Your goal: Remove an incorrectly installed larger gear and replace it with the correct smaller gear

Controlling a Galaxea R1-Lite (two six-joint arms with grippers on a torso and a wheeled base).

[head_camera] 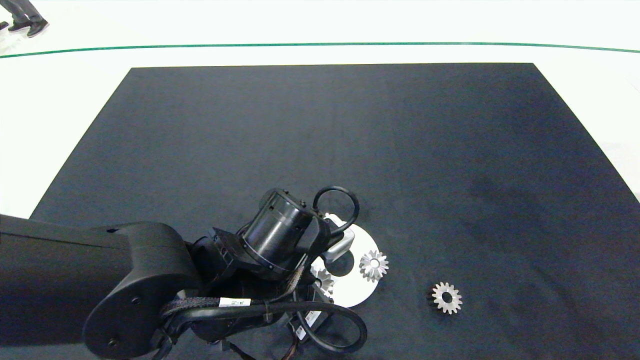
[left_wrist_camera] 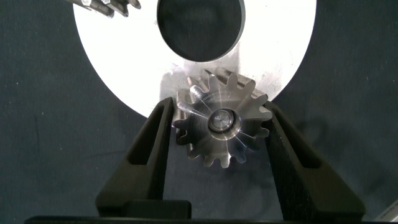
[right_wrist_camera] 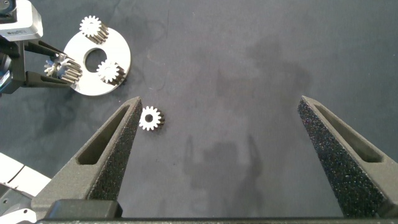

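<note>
Tabletop (head_camera: 450,150) covered by a dark mat fills most of the head view, with pale floor and a green line around it, and a person's shoes (head_camera: 30,25) at the far left corner. Next in size is the left arm (head_camera: 125,280), which comes in from the left edge and bends down over the near middle of the mat. A round silver plate (head_camera: 357,290) with a big centre hole lies flat there, partly hidden under the arm.

The left hand (left_wrist_camera: 219,127) is at the edge of this plate. Its two fingers (left_wrist_camera: 149,149) stand on each side of the larger gear (left_wrist_camera: 221,124) and touch its teeth, so the hand has closed onto this gear. The gear sits on a pin at the plate's rim, half over the plate and half over the mat.

The right hand (right_wrist_camera: 217,155) is well apart from the plate, above bare mat, with its fingers spread wide and nothing between them.

Two more silver gears sit on the plate: one gear (head_camera: 373,265) on the right rim, and another gear (right_wrist_camera: 91,26) on the far rim, seen in the right wrist view.

The smaller gear (head_camera: 447,298) lies flat on the mat alone, to the right of the plate and near it, not touching anything.
</note>
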